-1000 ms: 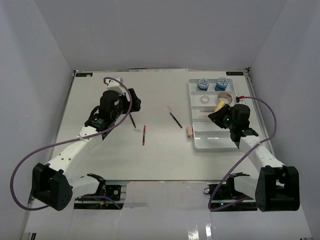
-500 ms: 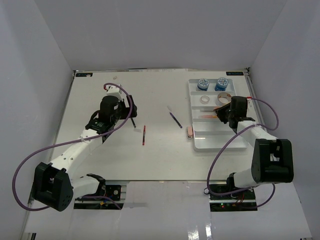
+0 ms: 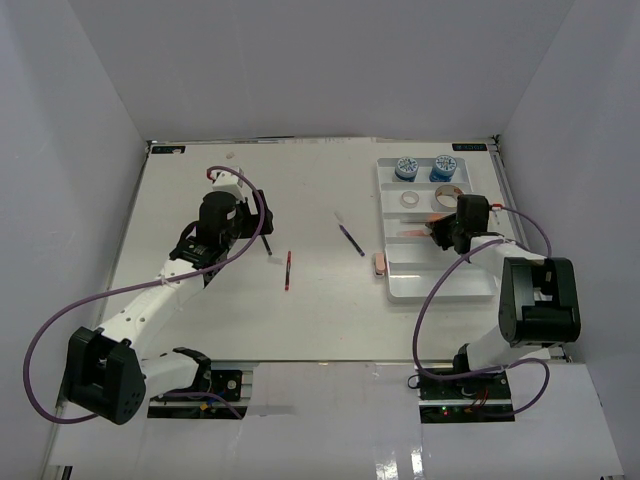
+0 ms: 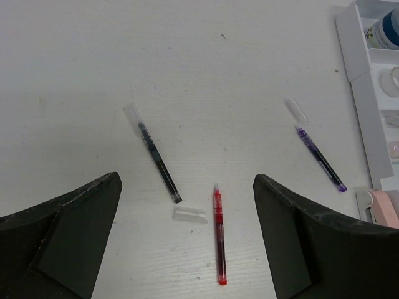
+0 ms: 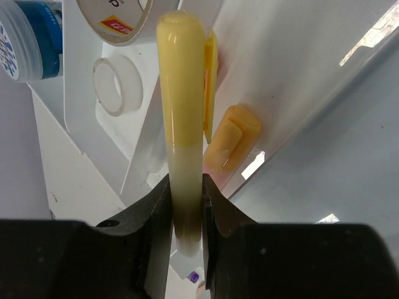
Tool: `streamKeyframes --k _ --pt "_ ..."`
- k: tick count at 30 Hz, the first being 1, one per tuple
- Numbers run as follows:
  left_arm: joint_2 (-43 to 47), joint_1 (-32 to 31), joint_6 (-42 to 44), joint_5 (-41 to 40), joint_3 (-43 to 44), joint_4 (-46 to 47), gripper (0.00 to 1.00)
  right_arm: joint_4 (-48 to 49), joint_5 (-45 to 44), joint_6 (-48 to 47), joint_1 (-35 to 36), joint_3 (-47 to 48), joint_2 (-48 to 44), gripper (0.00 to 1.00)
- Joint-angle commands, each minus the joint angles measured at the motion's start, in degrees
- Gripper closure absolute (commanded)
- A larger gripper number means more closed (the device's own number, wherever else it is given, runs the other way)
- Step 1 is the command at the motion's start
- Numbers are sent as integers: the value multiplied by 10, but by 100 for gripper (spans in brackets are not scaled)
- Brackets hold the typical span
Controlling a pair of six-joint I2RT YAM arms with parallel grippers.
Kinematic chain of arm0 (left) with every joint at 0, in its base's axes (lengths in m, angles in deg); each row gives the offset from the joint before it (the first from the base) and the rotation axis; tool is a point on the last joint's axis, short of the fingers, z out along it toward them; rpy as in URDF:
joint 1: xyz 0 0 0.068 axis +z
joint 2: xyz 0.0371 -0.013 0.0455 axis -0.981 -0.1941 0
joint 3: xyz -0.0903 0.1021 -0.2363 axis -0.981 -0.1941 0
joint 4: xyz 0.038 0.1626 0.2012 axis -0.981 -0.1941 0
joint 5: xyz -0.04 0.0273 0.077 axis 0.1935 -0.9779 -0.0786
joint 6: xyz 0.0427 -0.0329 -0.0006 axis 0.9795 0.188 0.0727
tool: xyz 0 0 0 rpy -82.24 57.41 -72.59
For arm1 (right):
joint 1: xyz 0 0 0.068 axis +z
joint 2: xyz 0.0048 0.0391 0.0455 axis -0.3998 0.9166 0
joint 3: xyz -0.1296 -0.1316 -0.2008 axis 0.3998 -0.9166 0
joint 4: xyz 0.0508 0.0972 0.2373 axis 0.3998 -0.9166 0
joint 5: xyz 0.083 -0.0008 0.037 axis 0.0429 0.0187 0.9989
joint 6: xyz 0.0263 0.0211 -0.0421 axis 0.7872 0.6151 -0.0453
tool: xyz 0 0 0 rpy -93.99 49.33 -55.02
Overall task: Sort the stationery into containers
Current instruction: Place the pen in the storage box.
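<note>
My right gripper [image 5: 187, 212] is closed tight on a yellow marker [image 5: 184, 93]. It grips the pale lower barrel and the capped end points away from the wrist, over the white tray [image 3: 440, 290] on the right side of the table [image 3: 200, 330]. Just right of it an orange marker [image 5: 230, 137] lies in a tray compartment. To the left sit a clear tape roll [image 5: 117, 86], a larger tape roll [image 5: 115, 18] with a red and yellow label I cannot read, and a blue-lidded tub [image 5: 28, 37] at the tray's far end.

My left gripper [image 4: 187, 180] is spread wide and empty above the table's left half. Below it lie a black pen [image 4: 156, 161], a red pen [image 4: 219, 233] and a clear cap [image 4: 189, 214] between them. A purple pen [image 4: 320, 159] lies to the right, and a pink stapler [image 4: 385, 208] is just beside the tray's left wall.
</note>
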Motion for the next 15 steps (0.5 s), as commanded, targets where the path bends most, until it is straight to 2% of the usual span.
streamKeyframes --k 1,9,15 --pt "19 3 5 0 -7 9 2 32 -21 20 -2 17 9 77" --pt "17 3 5 -4 -8 9 2 48 -9 38 -2 13 43 72" --pt "18 4 5 -4 -8 9 2 59 2 34 -2 11 46 64"
